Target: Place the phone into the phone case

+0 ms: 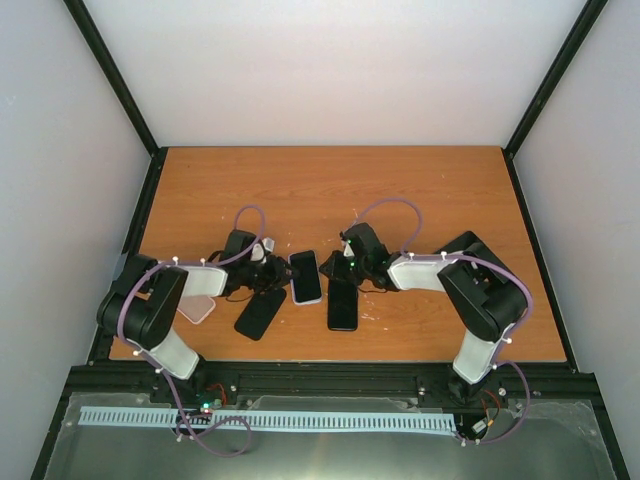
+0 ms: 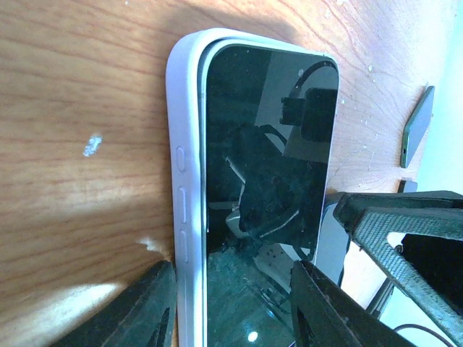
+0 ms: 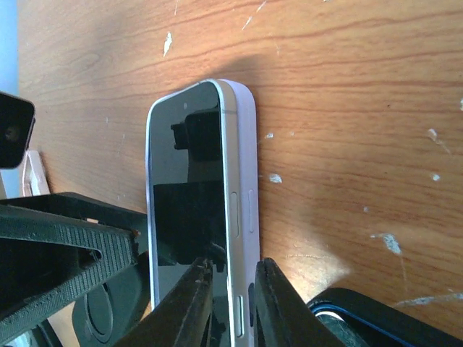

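Glossy black phone (image 2: 268,181); pale lilac-white phone case (image 2: 184,144); orange-brown wood-grain table (image 2: 79,87), scattered white flecks.

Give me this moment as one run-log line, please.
phase: seating | phone: in lilac case | left jaws: straddling both | right jaws: part open at lilac case edge

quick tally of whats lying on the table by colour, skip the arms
lavender-cased phone: 1
black phone or case, and a second: 2
pale flat piece by the left arm: 1
total: 4
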You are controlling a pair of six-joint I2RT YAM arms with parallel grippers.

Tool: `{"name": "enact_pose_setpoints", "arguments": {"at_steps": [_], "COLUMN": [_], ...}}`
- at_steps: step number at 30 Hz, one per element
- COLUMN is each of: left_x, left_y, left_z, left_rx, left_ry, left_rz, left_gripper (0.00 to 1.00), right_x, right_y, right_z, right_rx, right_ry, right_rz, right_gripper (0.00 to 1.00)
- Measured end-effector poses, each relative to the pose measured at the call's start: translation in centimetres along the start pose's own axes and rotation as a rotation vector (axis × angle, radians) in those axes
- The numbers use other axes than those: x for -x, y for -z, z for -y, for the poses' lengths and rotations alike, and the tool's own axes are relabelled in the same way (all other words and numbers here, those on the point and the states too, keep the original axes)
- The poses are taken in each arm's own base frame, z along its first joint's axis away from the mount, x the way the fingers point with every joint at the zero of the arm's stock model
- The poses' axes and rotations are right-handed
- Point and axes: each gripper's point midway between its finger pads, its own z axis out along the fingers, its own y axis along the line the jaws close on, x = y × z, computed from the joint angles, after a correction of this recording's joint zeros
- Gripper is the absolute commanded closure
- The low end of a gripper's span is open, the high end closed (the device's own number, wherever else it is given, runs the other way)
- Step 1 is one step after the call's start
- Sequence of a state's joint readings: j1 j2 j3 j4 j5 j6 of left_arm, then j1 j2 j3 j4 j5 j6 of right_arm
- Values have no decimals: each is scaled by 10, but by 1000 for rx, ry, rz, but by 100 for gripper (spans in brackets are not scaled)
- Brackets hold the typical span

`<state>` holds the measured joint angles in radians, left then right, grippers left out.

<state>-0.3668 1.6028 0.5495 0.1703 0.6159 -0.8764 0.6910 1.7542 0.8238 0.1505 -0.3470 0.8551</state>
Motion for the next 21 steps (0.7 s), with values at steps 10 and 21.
{"name": "enact_pose_setpoints", "arguments": {"at_steps": [10,21], "left_x": [1,1], "left_y": [-4,-4], "left_z": [3,3], "left_rx": [-20,-28], "left_ry": [-5,12], "left_rz": [-17,-14], "left_gripper": [57,59], "right_x": [-12,-6], "right_y": [-11,-17], "right_z": [2,0], "right_rx": [-4,11], "right_ry": [11,17], "right_rz": [-39,-18], "right_gripper": [95,91]}}
